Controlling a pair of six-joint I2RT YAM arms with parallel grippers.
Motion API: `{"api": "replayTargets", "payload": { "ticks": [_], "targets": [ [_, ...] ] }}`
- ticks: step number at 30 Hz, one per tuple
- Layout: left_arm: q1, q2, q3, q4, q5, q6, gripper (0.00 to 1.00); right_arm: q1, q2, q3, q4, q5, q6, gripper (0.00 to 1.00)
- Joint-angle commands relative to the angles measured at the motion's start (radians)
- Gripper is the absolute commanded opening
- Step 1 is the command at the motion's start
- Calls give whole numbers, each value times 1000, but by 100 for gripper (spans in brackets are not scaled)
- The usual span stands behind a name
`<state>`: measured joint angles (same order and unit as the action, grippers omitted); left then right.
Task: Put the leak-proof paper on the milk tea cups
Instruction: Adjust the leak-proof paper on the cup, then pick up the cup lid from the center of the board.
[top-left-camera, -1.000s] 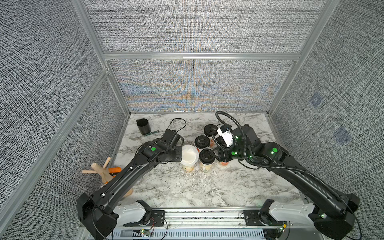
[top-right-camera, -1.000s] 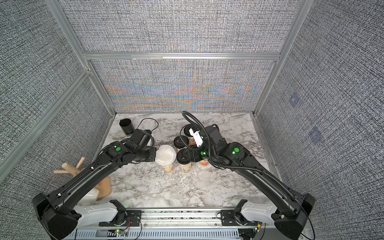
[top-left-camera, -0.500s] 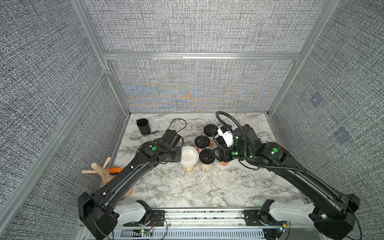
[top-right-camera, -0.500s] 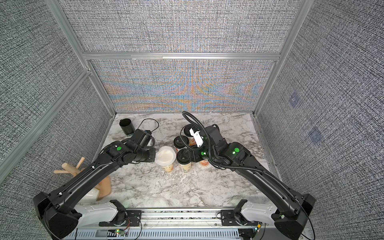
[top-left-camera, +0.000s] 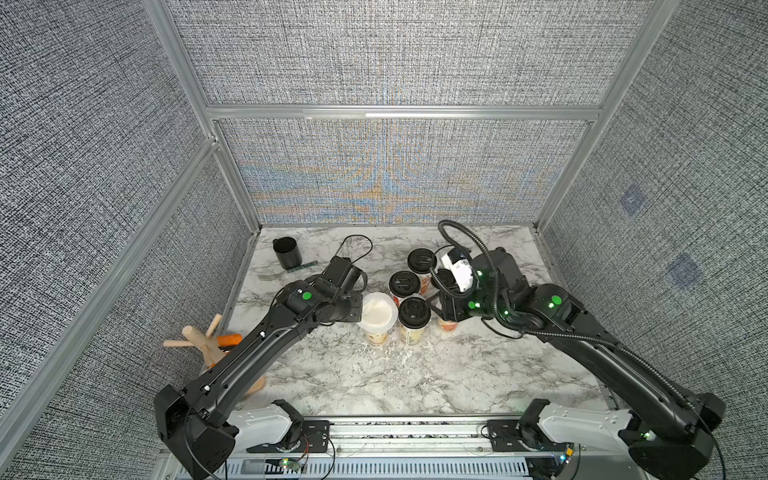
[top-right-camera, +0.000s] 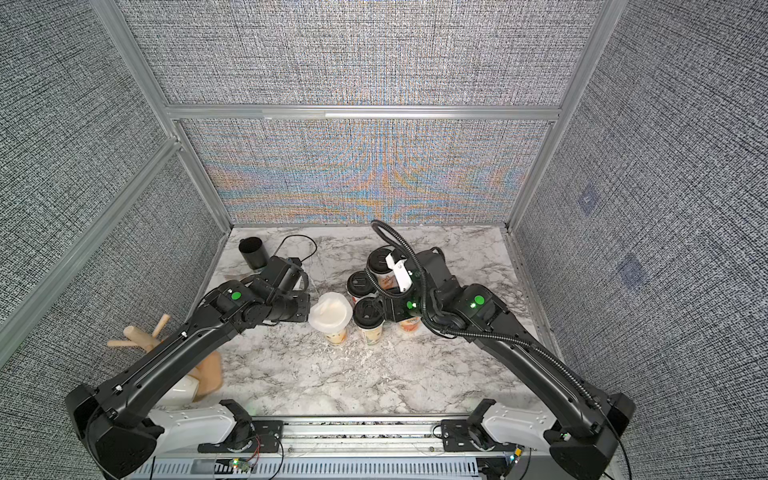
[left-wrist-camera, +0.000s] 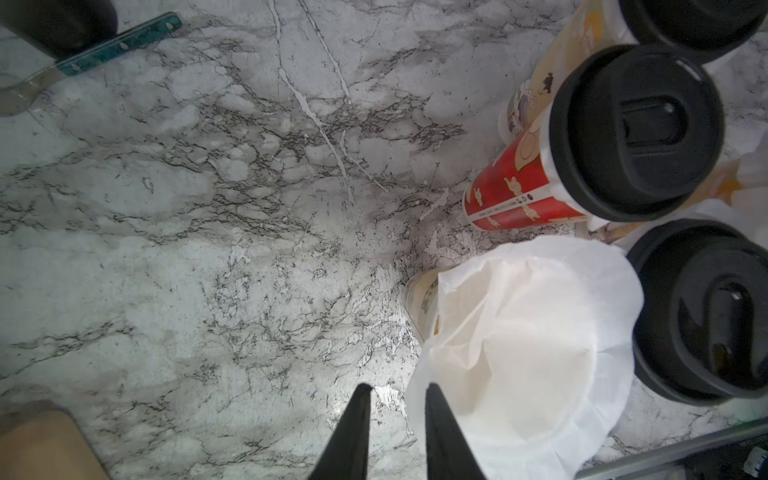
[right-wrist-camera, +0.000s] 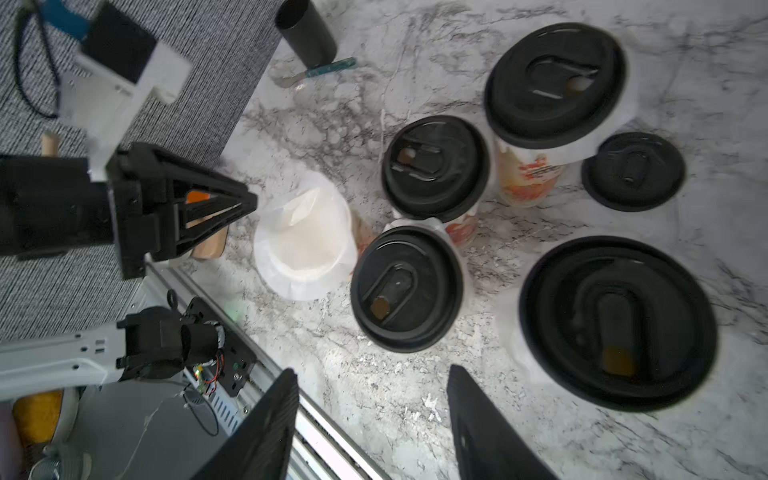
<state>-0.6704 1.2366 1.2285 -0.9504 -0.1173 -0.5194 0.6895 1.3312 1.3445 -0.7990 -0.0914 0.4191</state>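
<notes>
A white round leak-proof paper (top-left-camera: 377, 311) (top-right-camera: 330, 309) lies draped over the mouth of one milk tea cup (top-left-camera: 377, 337), sagging in the middle and creased on one side (left-wrist-camera: 536, 332). My left gripper (left-wrist-camera: 397, 386) is at the paper's left edge, slightly open. Only marble shows between its fingers, and one finger overlaps the paper's rim. Three more cups carry black lids (top-left-camera: 414, 311) (top-left-camera: 404, 283) (top-left-camera: 422, 261), with paper edges showing under them. My right gripper (right-wrist-camera: 372, 370) hangs open and empty above the marble beside another lidded cup (right-wrist-camera: 615, 324).
A loose black lid (right-wrist-camera: 632, 171) lies on the marble behind the cups. A black mug (top-left-camera: 286, 252) and a green-handled fork (top-left-camera: 291, 270) are at the back left. A wooden mug tree (top-left-camera: 203, 338) stands at the left edge, under my left arm.
My left gripper has gone from shut to slightly open and let go of the paper, which stays on the cup. My right arm has hardly moved.
</notes>
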Motion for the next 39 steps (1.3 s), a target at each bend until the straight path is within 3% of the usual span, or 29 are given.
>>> {"api": "replayTargets", "payload": {
  "ticks": [1, 3, 8, 12, 23, 39],
  "targets": [
    [2, -10, 16, -13, -40, 15, 27, -120, 17, 59, -29, 45, -81, 64],
    [2, -17, 24, -14, -52, 18, 30, -223, 55, 109, -49, 61, -131, 67],
    [2, -50, 30, -9, -89, 30, 68, -392, 256, 195, -47, 45, -246, 78],
    [6, -61, 48, -29, -114, 47, 86, -445, 459, 285, -61, 6, -298, 84],
    [37, -16, 109, -88, -117, 33, 89, -475, 921, 637, -175, -66, -362, 87],
    [68, -5, 90, -85, -79, 80, 89, -445, 1031, 655, -249, -62, -340, 89]
  ]
}}
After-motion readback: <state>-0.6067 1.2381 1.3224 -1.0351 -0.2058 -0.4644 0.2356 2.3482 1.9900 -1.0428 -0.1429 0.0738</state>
